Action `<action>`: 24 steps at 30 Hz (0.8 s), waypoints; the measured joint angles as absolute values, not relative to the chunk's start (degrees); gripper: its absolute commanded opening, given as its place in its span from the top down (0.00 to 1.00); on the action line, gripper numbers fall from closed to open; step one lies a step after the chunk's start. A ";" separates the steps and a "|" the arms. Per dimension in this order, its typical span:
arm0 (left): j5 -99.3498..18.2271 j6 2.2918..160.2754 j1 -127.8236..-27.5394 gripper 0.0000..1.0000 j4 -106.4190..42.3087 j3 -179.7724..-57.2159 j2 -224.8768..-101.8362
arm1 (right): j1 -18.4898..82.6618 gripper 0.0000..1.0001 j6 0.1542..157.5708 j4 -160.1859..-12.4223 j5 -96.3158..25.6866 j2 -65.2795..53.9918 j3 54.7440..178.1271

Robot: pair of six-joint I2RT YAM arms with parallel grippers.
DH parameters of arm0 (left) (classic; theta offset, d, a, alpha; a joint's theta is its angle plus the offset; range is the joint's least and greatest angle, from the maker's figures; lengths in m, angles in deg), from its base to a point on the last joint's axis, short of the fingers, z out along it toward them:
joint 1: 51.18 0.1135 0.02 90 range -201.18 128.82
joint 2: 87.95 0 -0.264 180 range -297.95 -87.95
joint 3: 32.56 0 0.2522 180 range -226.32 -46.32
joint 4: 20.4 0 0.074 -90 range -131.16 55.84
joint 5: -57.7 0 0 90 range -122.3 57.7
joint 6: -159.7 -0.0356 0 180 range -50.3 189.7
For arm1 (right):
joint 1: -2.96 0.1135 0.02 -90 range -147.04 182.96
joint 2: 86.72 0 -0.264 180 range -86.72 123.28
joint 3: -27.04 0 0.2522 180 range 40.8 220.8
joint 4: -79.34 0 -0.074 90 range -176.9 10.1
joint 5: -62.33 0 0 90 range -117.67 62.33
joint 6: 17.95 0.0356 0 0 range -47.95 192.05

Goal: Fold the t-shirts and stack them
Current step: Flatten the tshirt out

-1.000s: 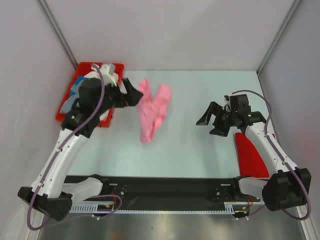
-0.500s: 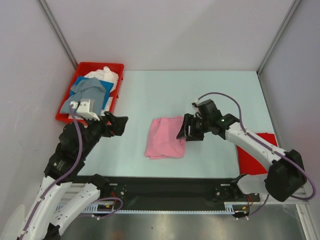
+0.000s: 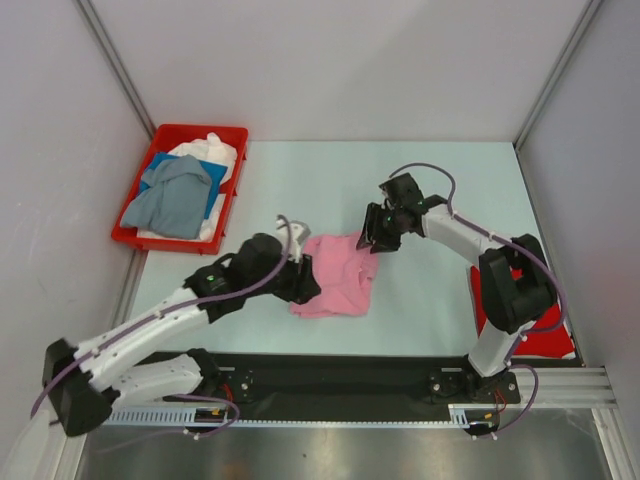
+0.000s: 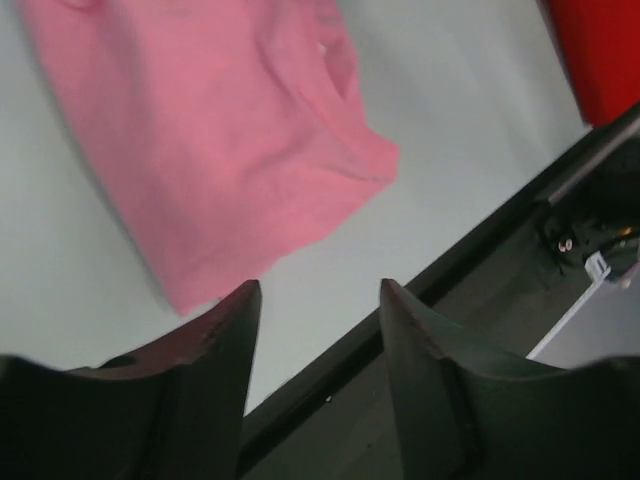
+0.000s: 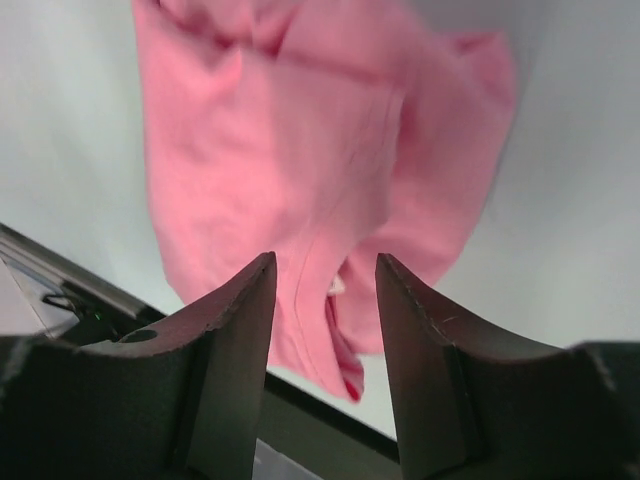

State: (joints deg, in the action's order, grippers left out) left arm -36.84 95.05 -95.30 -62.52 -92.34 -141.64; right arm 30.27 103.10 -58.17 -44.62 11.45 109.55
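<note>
Top external view puts the light pink t-shirt (image 3: 338, 275) crumpled at mid-table, its left edge hidden under my left gripper (image 4: 318, 292) — jaws parted, nothing between them. My right gripper (image 5: 325, 265) hovers at its far right corner, fingers apart too — whether they touch cloth I cannot tell; possibly not.

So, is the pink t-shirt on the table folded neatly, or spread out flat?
Neither: the pink t-shirt lies loosely doubled over on the table, with uneven edges and creases.
</note>
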 measured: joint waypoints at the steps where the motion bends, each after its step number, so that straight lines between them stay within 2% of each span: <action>1: -36.49 94.96 -97.86 0.51 -61.88 -93.11 -144.16 | 29.37 0.50 103.01 -58.30 -44.97 12.32 110.73; 5: -35.00 94.19 -106.16 0.52 -58.80 -96.21 -153.20 | 27.89 0.50 102.59 -58.37 -46.79 17.59 117.11; 9: -33.95 94.19 -110.08 0.47 -57.93 -97.96 -156.42 | 28.37 0.52 102.40 -58.41 -48.23 20.49 118.93; 14: -32.20 94.57 -113.31 0.42 -56.86 -98.53 -156.72 | 28.32 0.43 101.83 -57.45 -47.68 20.73 118.93; 16: -32.01 94.81 -114.25 0.46 -56.22 -98.68 -157.55 | 28.11 0.42 100.93 -56.53 -46.74 20.60 118.93; 18: -31.61 95.31 -114.88 0.63 -55.81 -99.73 -159.70 | 27.82 0.42 100.04 -55.35 -45.94 20.28 118.91; 24: -28.84 97.30 -115.89 0.61 -55.90 -107.38 -173.03 | 26.36 0.47 98.09 -54.45 -46.22 18.59 118.21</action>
